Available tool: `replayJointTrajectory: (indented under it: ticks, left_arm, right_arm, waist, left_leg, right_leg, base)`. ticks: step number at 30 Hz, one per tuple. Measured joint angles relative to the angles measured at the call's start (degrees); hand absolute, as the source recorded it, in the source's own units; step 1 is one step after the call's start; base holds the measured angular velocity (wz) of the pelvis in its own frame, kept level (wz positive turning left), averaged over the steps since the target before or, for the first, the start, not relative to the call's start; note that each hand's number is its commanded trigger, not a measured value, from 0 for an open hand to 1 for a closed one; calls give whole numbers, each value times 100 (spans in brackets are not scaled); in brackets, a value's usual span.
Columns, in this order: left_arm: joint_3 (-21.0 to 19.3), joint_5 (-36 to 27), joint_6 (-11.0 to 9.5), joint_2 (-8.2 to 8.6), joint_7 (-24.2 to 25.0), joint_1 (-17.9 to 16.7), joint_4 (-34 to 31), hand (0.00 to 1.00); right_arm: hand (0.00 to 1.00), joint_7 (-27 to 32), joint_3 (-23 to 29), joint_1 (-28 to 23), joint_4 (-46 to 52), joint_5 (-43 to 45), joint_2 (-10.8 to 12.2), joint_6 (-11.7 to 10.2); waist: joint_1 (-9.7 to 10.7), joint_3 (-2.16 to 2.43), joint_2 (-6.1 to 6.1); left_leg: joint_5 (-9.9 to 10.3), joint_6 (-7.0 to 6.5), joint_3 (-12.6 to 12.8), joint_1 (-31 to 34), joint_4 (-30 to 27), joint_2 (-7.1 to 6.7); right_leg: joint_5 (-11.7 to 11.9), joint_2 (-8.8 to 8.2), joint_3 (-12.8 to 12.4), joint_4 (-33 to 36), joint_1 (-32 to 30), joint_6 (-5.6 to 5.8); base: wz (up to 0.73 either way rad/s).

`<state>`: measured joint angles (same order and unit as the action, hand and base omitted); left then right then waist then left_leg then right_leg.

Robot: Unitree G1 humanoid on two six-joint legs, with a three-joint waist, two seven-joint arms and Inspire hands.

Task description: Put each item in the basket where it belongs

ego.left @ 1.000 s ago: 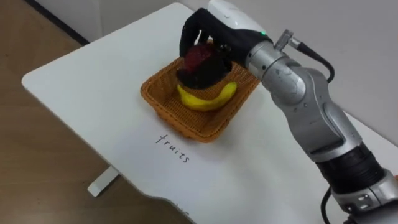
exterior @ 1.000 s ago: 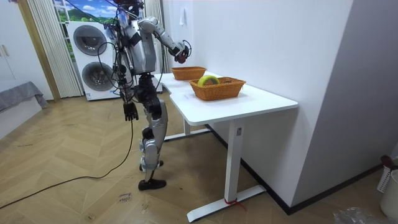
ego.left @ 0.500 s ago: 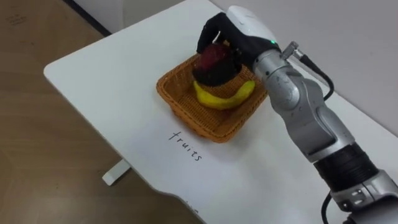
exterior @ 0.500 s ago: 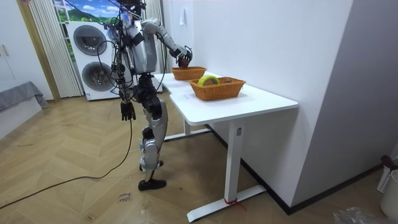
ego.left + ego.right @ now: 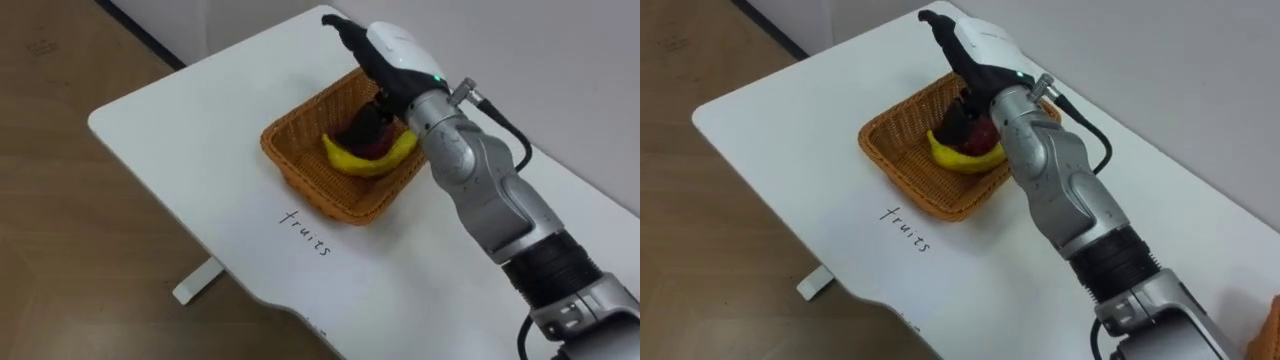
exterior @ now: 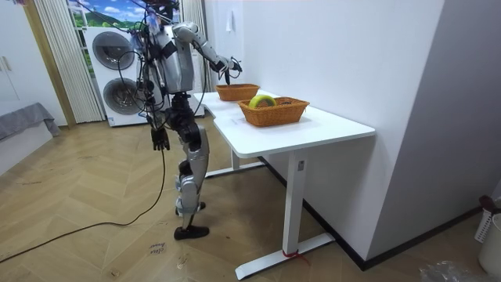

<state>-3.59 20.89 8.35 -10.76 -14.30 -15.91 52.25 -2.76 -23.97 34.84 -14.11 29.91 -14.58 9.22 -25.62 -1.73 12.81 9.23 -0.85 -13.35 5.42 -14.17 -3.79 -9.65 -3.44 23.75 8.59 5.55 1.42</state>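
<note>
A woven fruit basket (image 5: pixel 300 165) stands on the white table (image 5: pixel 180 120), with "fruits" written in front of it. In it lie a yellow banana (image 5: pixel 368 162) and, just behind it, a dark red fruit (image 5: pixel 362 130). My right hand (image 5: pixel 378 48) hovers above the basket's far side, open, its fingers stretched out flat and holding nothing. The right eye view shows the same hand (image 5: pixel 970 40) over the red fruit (image 5: pixel 982 130). In the room view my left hand (image 6: pixel 160 141) hangs by my side.
I stand at the table's end on the room view's left. A second woven basket (image 6: pixel 275 112) with a yellow-green thing in it stands nearer the table's middle. The table's front edge (image 5: pixel 200 240) runs close to the fruit basket. Washing machines (image 6: pixel 113 74) stand behind me.
My right hand has opened and let go of the dark red fruit, which now lies in the basket behind the banana. The hand has stayed at about the same height. The head camera has shifted.
</note>
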Motion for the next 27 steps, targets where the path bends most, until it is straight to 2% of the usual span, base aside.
replayJointTrajectory:
  ticks: [6,9,12,16,19,24,26,27]
  left_arm:
    - [-20,7,55,11,-1,7,-5,0]
    - [-20,11,58,6,4,37,-27,0]
    - [-20,-6,60,2,19,134,-32,0]
    - [-67,0,61,33,11,289,-43,0]
    - [-133,-3,56,45,-49,363,-38,0]
    - [-234,-7,53,112,-61,527,-40,0]
    - [-237,-10,46,117,-62,560,-70,0]
    - [-238,-11,45,118,-62,572,-70,0]
  right_arm:
    - [0,-1,195,0,361,-18,-38,5]
    - [0,0,314,0,563,4,-102,2]
    - [0,8,315,1,819,1,-216,0]
    - [0,18,321,14,1047,8,-336,-50]
    - [0,18,373,117,1062,12,-449,-96]
    - [0,21,937,132,1211,-29,-619,-131]
    - [0,66,1143,129,1454,-25,-625,-149]
    - [0,99,1200,129,1503,-21,-626,-176]
  waist:
    - [232,21,17]
    - [336,46,-11]
    - [386,62,-86]
    - [542,117,-209]
    - [679,118,-256]
    - [894,113,-269]
    - [1132,114,-304]
    - [1172,113,-321]
  left_leg:
    - [-1,-2,87,-8,-39,8]
    - [-3,-7,162,-33,-40,17]
    - [-4,-9,274,-78,-29,37]
    - [-48,-32,415,-129,69,54]
    - [-75,-44,527,-211,151,66]
    - [-78,-52,676,-242,182,108]
    - [-79,-54,695,-271,196,103]
    - [-79,-54,707,-286,204,102]
  right_leg:
    - [0,-7,-64,2,-5,0]
    - [0,-11,-170,2,-8,0]
    - [1,-14,-259,3,-13,-1]
    - [8,-34,-409,19,-65,-14]
    - [13,-37,-600,22,-67,-20]
    - [18,-35,-732,22,-93,-27]
    - [22,-31,-772,17,-98,-30]
    - [22,-30,-783,17,-96,-30]
  base:
    - [-7]
    - [-14]
    - [-22]
    - [-18]
    - [-18]
    - [-12]
    - [-11]
    - [-12]
